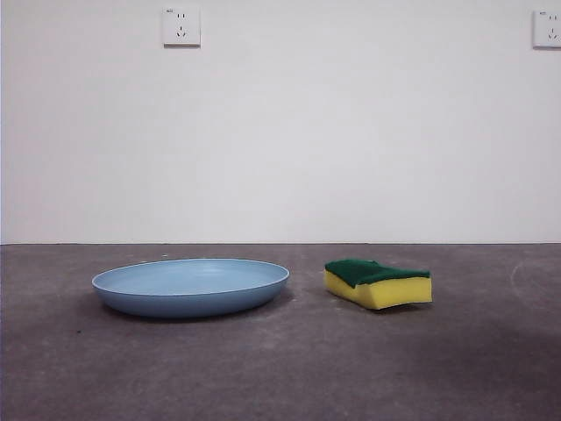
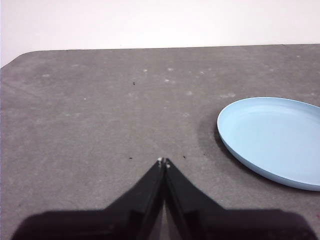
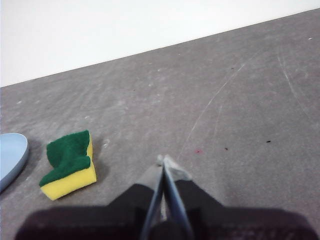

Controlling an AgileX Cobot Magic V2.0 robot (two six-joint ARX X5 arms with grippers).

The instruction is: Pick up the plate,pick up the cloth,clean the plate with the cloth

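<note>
Plate (image 1: 190,286) holding nothing, cloth (image 1: 379,282) beside it on table (image 1: 280,368)

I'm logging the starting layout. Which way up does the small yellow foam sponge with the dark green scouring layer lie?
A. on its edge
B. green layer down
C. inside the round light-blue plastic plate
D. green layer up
D: the sponge lies flat on the table, green on top, apart from the plate.
</note>
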